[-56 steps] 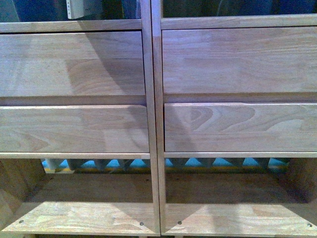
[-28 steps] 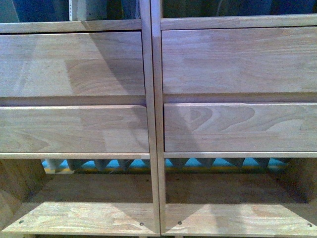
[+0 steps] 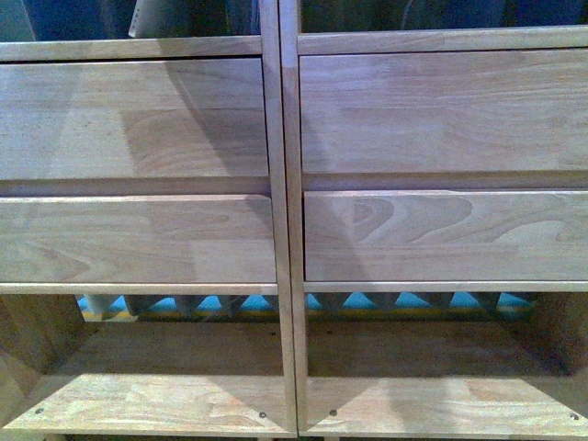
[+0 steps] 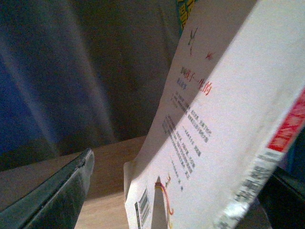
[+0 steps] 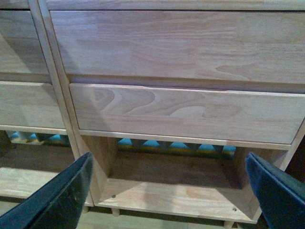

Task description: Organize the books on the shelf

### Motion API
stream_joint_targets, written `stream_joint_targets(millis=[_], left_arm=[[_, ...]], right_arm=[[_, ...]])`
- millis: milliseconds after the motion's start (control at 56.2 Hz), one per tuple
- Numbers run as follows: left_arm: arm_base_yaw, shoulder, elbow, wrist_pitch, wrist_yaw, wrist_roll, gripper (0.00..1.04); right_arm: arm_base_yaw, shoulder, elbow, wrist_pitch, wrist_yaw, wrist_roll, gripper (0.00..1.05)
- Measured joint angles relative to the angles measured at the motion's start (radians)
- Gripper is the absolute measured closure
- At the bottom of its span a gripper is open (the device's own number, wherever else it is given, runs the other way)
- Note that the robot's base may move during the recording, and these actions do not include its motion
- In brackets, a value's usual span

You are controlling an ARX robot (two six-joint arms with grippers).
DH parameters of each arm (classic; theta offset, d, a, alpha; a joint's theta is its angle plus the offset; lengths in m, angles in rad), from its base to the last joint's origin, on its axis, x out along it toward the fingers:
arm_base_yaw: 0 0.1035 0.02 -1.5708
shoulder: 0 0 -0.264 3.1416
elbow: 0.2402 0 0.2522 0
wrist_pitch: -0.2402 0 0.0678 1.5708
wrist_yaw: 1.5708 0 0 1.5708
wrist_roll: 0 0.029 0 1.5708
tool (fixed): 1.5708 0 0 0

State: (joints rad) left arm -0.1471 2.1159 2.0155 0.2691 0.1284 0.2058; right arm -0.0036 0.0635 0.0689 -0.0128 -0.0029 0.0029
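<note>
The shelf [image 3: 285, 230] fills the front view: two wooden bays side by side, each with two plain drawer fronts above an open bottom compartment. The right hand [image 5: 171, 191] hangs before the right bay with its fingers spread wide, gripping nothing, the lower drawer and the open compartment just ahead of it. The left hand [image 4: 176, 200] has a white book [image 4: 224, 124] between its dark fingers, tilted, over a wooden board; whether it is clamped I cannot tell.
</note>
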Motion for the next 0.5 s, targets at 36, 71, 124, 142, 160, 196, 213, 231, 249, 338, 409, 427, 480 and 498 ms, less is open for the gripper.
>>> stream_joint_targets(millis=[36,71,124,142,160,196,213,231,249,338,409,427,480,498], left_arm=[[0.000,-0.032,-0.040,0.022,0.010,-0.008,0.08],[0.000,-0.066,-0.080,0.042,0.018,-0.013,0.07],[-0.002,-0.126,-0.150,0.070,0.032,-0.027,0.07],[-0.002,-0.139,-0.164,0.076,0.035,-0.031,0.07],[-0.003,-0.166,-0.195,0.085,0.042,-0.040,0.07],[-0.005,-0.206,-0.243,0.103,0.048,-0.047,0.07],[-0.006,-0.233,-0.277,0.117,0.048,-0.052,0.07],[-0.008,-0.261,-0.311,0.132,0.048,-0.058,0.07],[-0.008,-0.275,-0.328,0.139,0.048,-0.059,0.07],[-0.010,-0.406,-0.492,0.191,0.022,-0.086,0.07],[-0.009,-0.501,-0.607,0.222,-0.032,-0.087,0.07],[-0.007,-0.534,-0.648,0.233,-0.055,-0.085,0.07],[0.000,-0.624,-0.749,0.253,-0.092,-0.084,0.07],[0.005,-0.663,-0.789,0.252,-0.099,-0.085,0.07]], right_arm=[[0.000,0.000,0.000,0.000,0.000,0.000,0.06],[0.000,0.000,0.000,0.000,0.000,0.000,0.07],[0.000,0.000,0.000,0.000,0.000,0.000,0.07],[0.000,0.000,0.000,0.000,0.000,0.000,0.07],[0.000,0.000,0.000,0.000,0.000,0.000,0.07],[0.000,0.000,0.000,0.000,0.000,0.000,0.07],[0.000,0.000,0.000,0.000,0.000,0.000,0.07],[0.000,0.000,0.000,0.000,0.000,0.000,0.07],[0.000,0.000,0.000,0.000,0.000,0.000,0.07],[0.000,0.000,0.000,0.000,0.000,0.000,0.07],[0.000,0.000,0.000,0.000,0.000,0.000,0.07],[0.000,0.000,0.000,0.000,0.000,0.000,0.07],[0.000,0.000,0.000,0.000,0.000,0.000,0.07],[0.000,0.000,0.000,0.000,0.000,0.000,0.07]])
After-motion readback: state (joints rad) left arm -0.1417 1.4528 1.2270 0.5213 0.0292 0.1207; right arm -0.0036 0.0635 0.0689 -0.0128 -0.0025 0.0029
